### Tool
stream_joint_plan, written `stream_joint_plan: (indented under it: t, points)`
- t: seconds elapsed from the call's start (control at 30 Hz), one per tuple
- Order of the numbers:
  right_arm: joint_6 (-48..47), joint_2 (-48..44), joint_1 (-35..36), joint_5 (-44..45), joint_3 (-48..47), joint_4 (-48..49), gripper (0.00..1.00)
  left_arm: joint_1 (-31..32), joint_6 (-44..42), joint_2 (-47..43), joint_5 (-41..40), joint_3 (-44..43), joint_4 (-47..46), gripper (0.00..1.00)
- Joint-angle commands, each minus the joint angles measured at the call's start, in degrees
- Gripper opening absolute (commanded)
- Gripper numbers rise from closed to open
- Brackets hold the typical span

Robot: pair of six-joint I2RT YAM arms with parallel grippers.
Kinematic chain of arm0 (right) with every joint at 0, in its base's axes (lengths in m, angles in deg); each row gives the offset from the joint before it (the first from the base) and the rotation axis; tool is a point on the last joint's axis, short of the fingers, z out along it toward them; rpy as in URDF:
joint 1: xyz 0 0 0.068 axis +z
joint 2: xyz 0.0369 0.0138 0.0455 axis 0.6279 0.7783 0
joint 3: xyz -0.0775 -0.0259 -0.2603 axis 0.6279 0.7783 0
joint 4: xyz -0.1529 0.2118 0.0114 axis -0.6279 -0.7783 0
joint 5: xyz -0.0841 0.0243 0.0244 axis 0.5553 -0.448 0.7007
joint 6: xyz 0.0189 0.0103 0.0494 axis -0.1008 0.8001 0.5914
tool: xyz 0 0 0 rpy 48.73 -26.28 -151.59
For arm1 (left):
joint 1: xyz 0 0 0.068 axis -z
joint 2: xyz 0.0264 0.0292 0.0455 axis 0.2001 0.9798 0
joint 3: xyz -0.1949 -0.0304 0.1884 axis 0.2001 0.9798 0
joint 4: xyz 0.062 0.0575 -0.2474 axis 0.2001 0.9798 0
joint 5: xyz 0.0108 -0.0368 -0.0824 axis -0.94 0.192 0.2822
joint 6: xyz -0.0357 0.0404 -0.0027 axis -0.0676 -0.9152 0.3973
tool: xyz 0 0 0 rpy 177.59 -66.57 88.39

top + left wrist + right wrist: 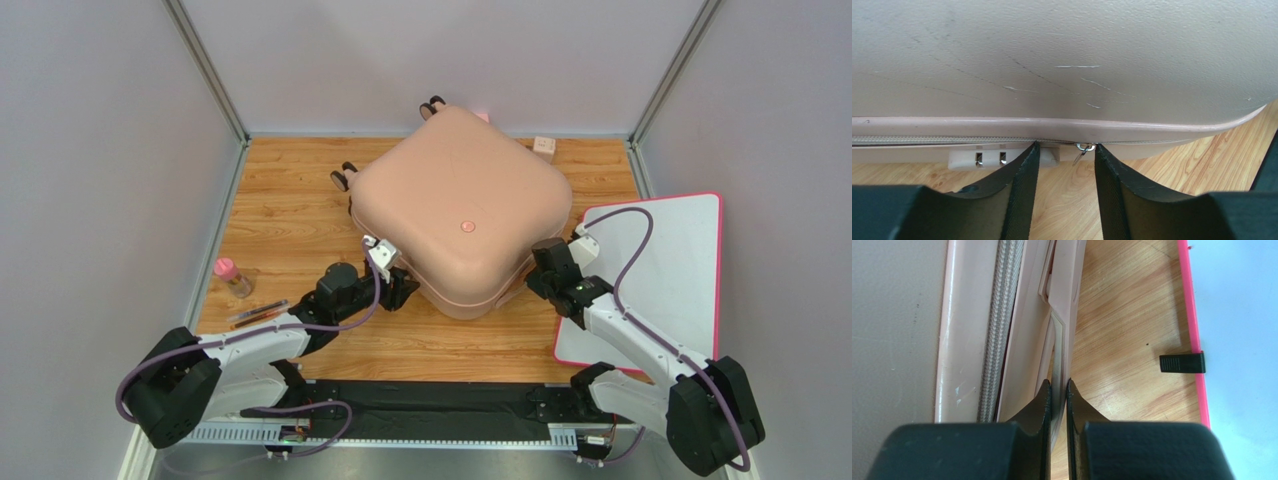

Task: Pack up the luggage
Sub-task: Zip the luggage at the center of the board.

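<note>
Left tool [1067, 147] jaws apart, straddling zipper pull [1081, 151]; right tool [1058, 387] closed, pinching luggage [455, 200] edge. Luggage lies shut, so packing seems done; zipping apparently left.

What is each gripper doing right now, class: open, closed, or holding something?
Left gripper: open, holding nothing, its fingers on either side of the zipper pull.
Right gripper: closed, pinching the thin pink luggage handle.

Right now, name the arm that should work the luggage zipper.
Left. The left fingers stand open on either side of the zipper pull on the luggage. The right fingers are pinched shut on a pink handle strip at its side, apparently steadying it.
</note>
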Motion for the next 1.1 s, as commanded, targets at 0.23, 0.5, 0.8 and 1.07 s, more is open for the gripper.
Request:
stream_joint_plan:
  t: [0.23, 0.5, 0.8, 1.07]
  points:
    - [-2.13, -1.95, -0.14, 0.3, 1.01, 0.35, 0.0, 1.03, 0.04, 3.05, -4.73, -2.79, -2.22, 0.0]
    - [-1.08, -2.21, -0.13, 2.5, 1.53, -1.23, 0.0, 1.03, 1.62, -2.48, -13.78, -1.29, 2.24, 0.0]
    - [-0.9, -3.8, -0.14, 3.55, 2.15, -2.46, 0.0, -0.29, 2.06, -7.06, -20.64, -1.91, 7.27, 0.0]
    - [-0.64, -4.59, -0.13, 4.7, 2.68, -3.25, 0.0, -5.56, 3.64, -4.25, -19.24, -2.35, 7.44, 0.0]
